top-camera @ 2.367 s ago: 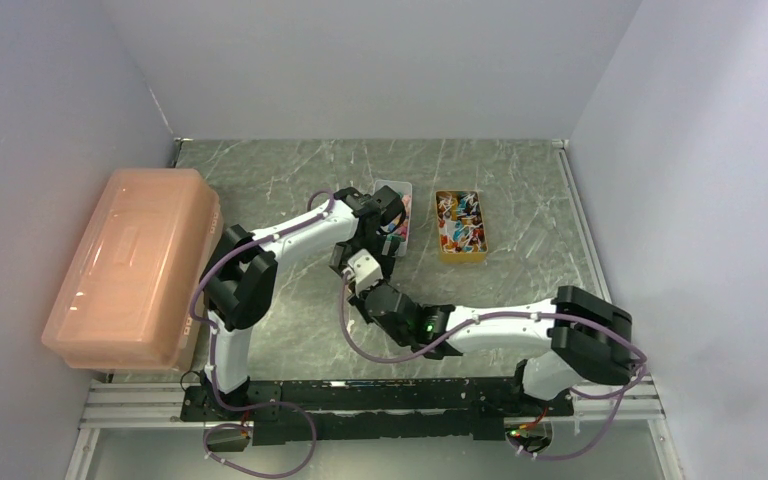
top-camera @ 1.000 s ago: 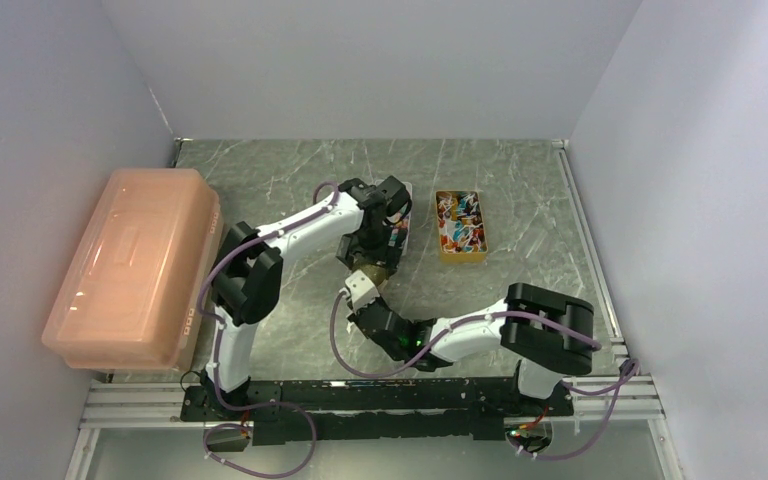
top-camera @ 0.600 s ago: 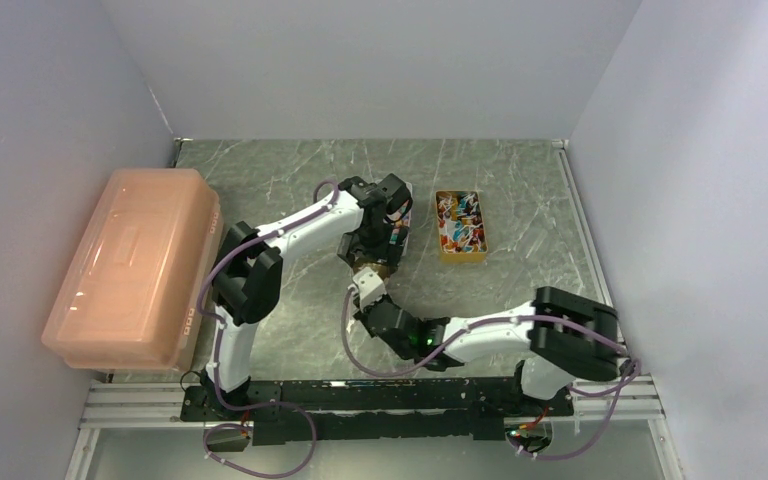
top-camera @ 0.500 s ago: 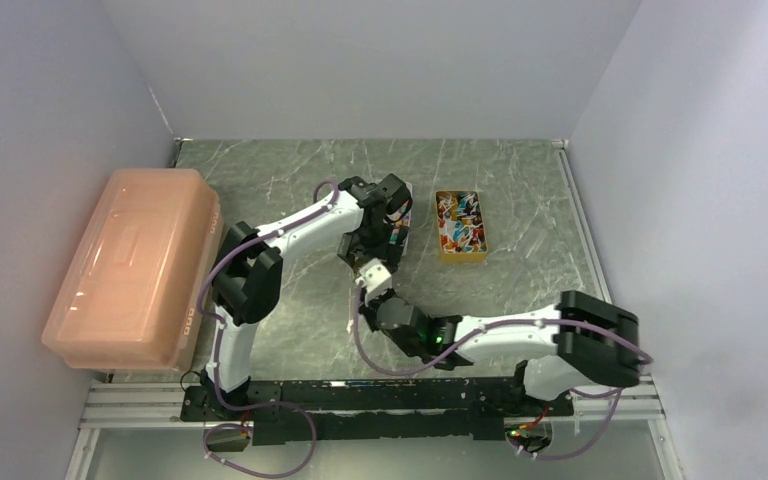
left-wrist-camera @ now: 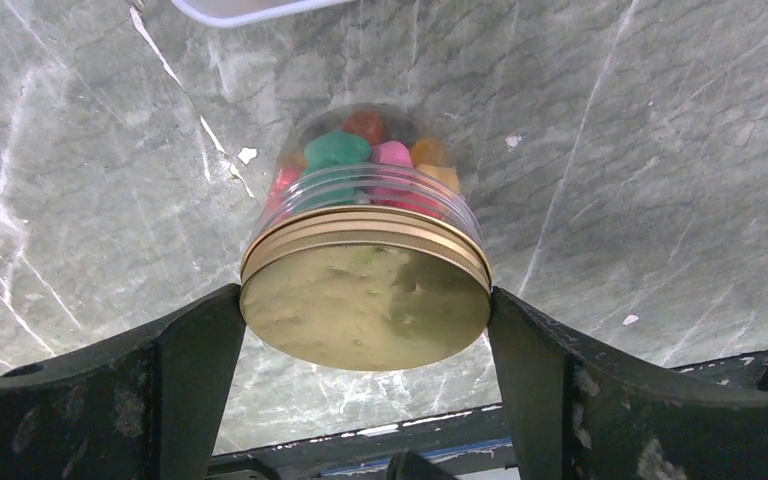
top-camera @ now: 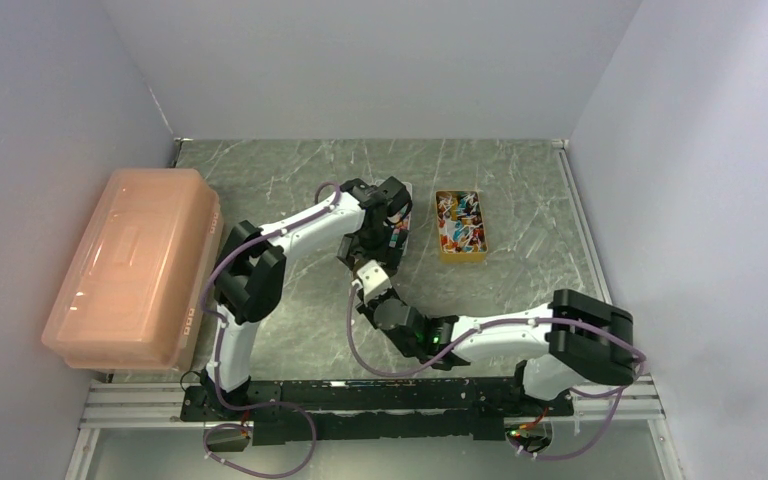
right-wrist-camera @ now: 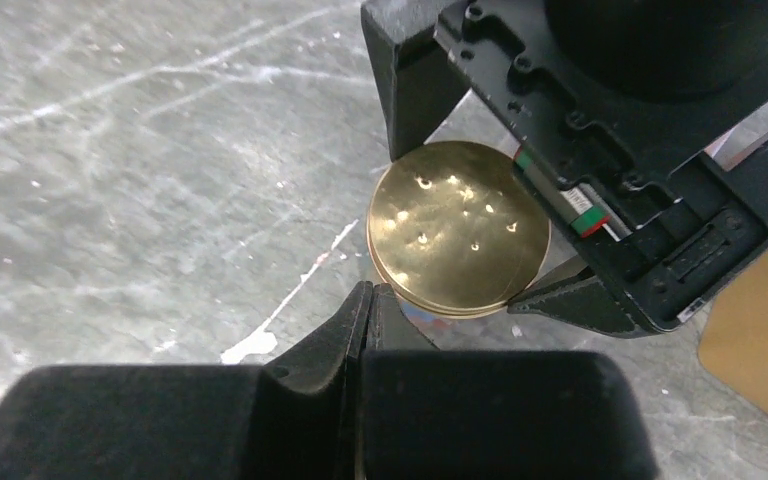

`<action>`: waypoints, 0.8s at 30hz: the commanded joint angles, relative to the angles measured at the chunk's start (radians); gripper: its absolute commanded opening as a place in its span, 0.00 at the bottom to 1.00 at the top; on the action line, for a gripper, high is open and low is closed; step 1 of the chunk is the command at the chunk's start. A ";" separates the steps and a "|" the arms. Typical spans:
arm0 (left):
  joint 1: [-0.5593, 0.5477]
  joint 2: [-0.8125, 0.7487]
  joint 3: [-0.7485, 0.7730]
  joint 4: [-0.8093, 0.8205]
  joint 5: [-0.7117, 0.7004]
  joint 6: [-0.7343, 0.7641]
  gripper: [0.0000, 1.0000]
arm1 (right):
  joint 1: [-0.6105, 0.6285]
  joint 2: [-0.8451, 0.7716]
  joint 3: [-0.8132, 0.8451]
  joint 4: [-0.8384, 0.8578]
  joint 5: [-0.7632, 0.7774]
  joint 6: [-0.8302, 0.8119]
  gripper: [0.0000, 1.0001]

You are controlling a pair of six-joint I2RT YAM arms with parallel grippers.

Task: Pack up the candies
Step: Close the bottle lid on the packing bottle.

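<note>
The jar [left-wrist-camera: 365, 200] stands upright on the table [top-camera: 290, 170], at the centre of the overhead view. It is clear, with a gold lid [left-wrist-camera: 365, 305] on it. Through its wall I see the candies [left-wrist-camera: 360, 155], green, pink, red and yellow, heaped up to the neck. To the right of it, a little apart, sits an open wooden box [top-camera: 463, 258] holding more mixed bright sweets. A white tray [left-wrist-camera: 260, 8] lies just beyond the jar, mostly under my arm; I cannot tell what is in it. A big pink bin [top-camera: 135, 265] with its lid on fills the left side of the frame.

The table is grey-green stone with pale veins and a few white flecks. Plain lavender walls [top-camera: 360, 60] close it in on three sides.

My left arm [top-camera: 290, 228] reaches from the lower left up to the centre and bends down over the jar. My left pincer [left-wrist-camera: 365, 300] is spread wide, its fingers [left-wrist-camera: 195, 370] pressed to opposite sides of the lid with no gap that I can see. My right arm [top-camera: 500, 330] stretches low from the lower right toward the centre. My right pincer [right-wrist-camera: 367, 292] is pressed fully together, gripping nothing, its tip at the near edge of the lid.
</note>
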State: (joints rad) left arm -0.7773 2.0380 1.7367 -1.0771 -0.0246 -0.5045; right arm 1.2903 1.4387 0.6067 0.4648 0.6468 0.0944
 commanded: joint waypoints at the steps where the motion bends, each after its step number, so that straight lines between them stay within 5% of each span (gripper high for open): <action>1: 0.002 0.007 -0.003 0.008 0.011 0.018 0.93 | 0.002 0.046 0.038 0.081 0.061 -0.042 0.00; 24: 0.003 0.014 0.008 -0.006 0.011 0.029 0.93 | -0.107 0.206 0.049 0.188 0.028 -0.096 0.00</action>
State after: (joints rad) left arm -0.7757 2.0418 1.7363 -1.0740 -0.0231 -0.4900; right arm 1.2007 1.6230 0.6518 0.5900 0.6964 -0.0154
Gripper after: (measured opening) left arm 0.932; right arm 0.009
